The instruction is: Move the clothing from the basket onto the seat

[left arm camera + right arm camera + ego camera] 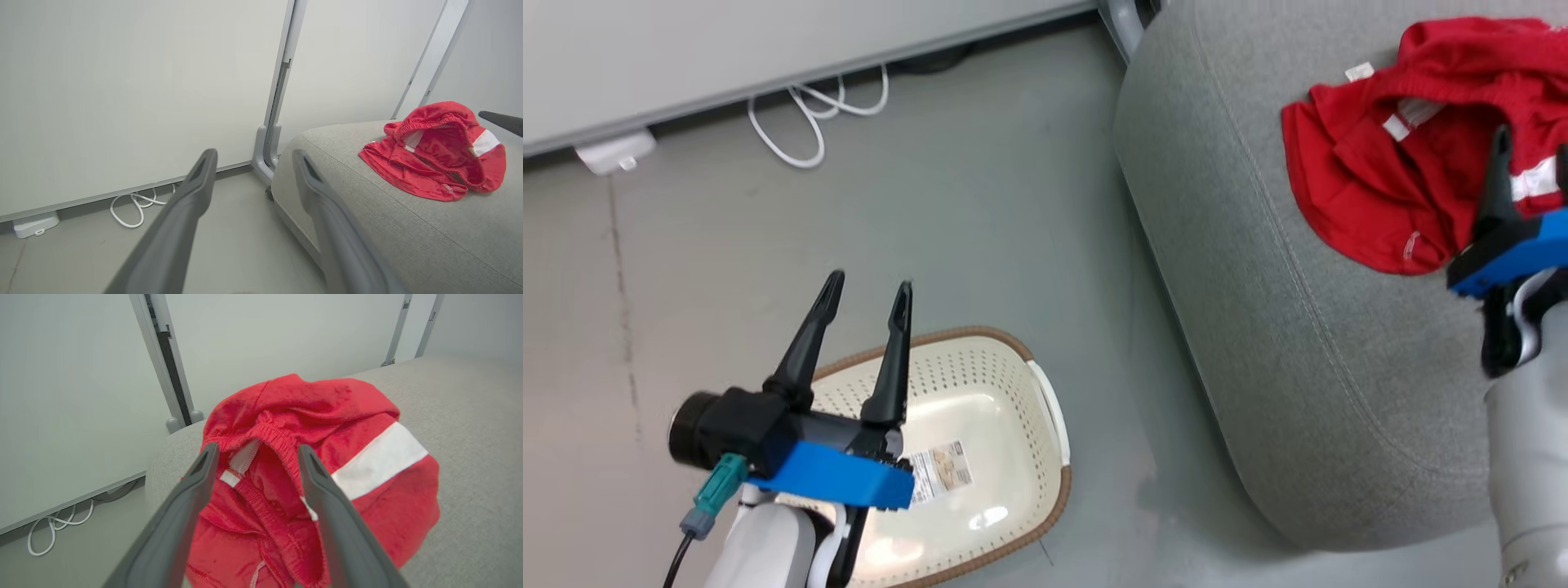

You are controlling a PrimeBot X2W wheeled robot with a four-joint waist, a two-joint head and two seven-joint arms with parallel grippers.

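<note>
- Lying crumpled on the seat (pixel 1258 327), the clothing (pixel 1388 163) spreads sideways in the head view and runs off the right edge.
- The right wrist view adds its elastic waistband (pixel 282 449), whose mouth faces the right gripper (pixel 257 448), with a white stripe (pixel 380 461) to the right.
- That gripper's jaws stand apart, straddling the waistband; contact is unclear.
- The head view adds the basket (pixel 964 367) on the floor, its label (pixel 941 469) showing.
- The left gripper (pixel 870 282) is above it, jaws apart, holding nothing.

I see a white cable (pixel 809 114) looped on the grey floor (pixel 947 212) by the wall (pixel 727 57) — a white box (pixel 614 152) sits near it.
</note>
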